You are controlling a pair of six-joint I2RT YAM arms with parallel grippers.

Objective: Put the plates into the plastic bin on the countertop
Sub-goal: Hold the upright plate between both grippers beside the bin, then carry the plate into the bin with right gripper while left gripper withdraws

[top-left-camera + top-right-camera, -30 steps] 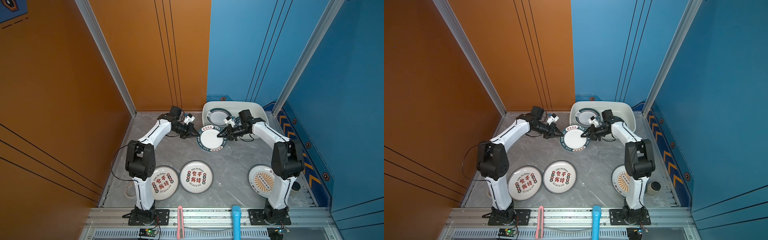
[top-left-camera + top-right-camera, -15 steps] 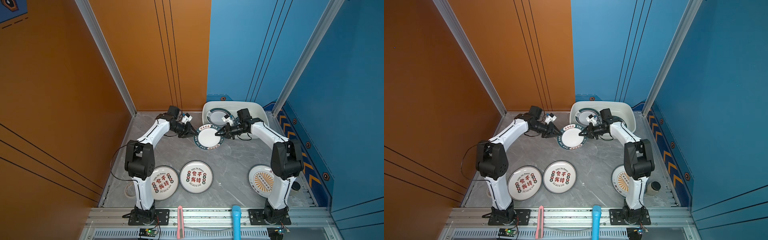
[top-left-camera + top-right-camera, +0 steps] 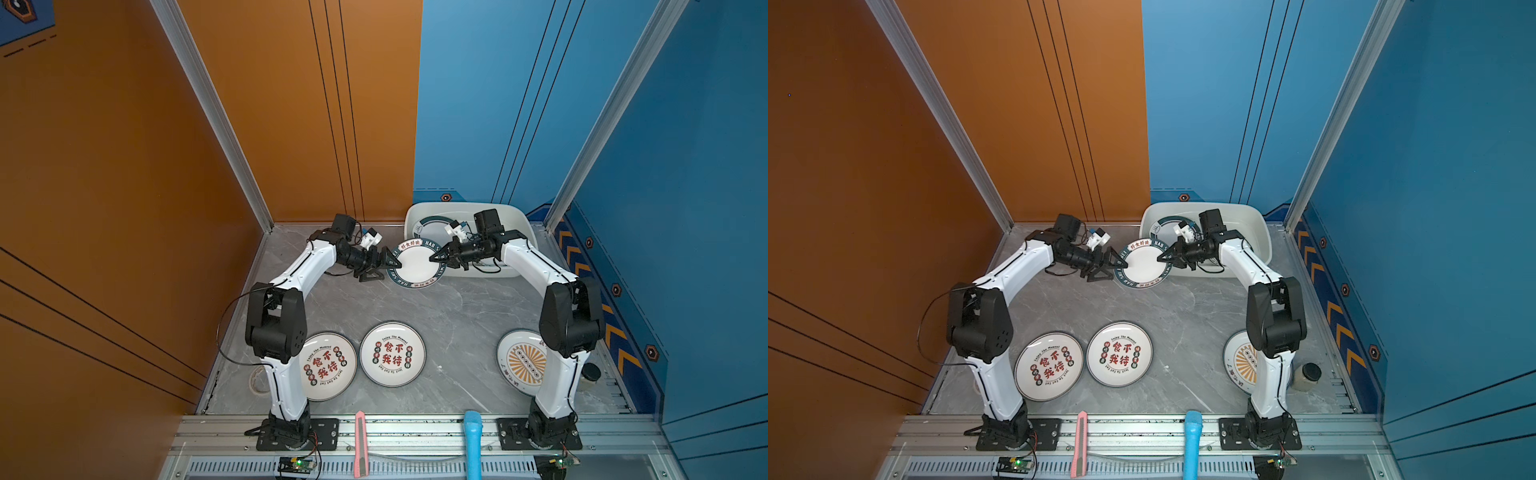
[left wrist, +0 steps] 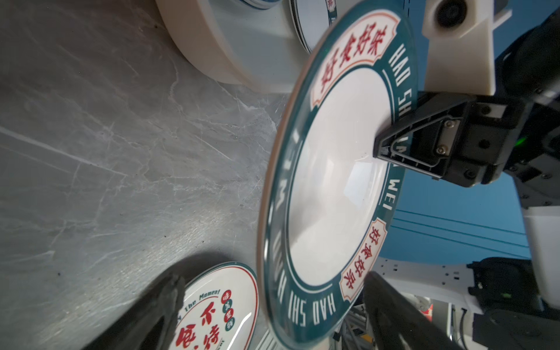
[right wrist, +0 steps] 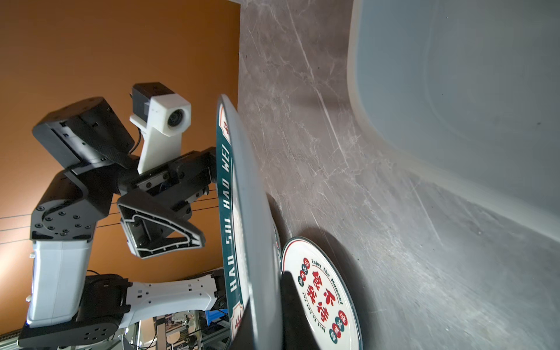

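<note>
Clamped by right fingers (image 3: 439, 254), straddled by spread-apart left fingers (image 3: 387, 258) opposite: tilted round green-rimmed white plate (image 3: 415, 264), white rounded plastic bin (image 3: 511, 219) just behind the clamped side.

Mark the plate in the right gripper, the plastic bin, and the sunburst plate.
green-rimmed plate (image 3: 415, 263), top view, white centre
plastic bin (image 3: 517, 218), top view, bare far-right inner wall
sunburst plate (image 3: 525, 364), top view, orange emblem

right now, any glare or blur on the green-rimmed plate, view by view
left wrist view: soft sheen on the dark-green-rimmed round white plate, lettering sharp, near black fingers blurred; right wrist view: plate edge-on, its near end and the white plastic bin soft; both top views: even light, faint shadows on the grey marble countertop, no glare
</note>
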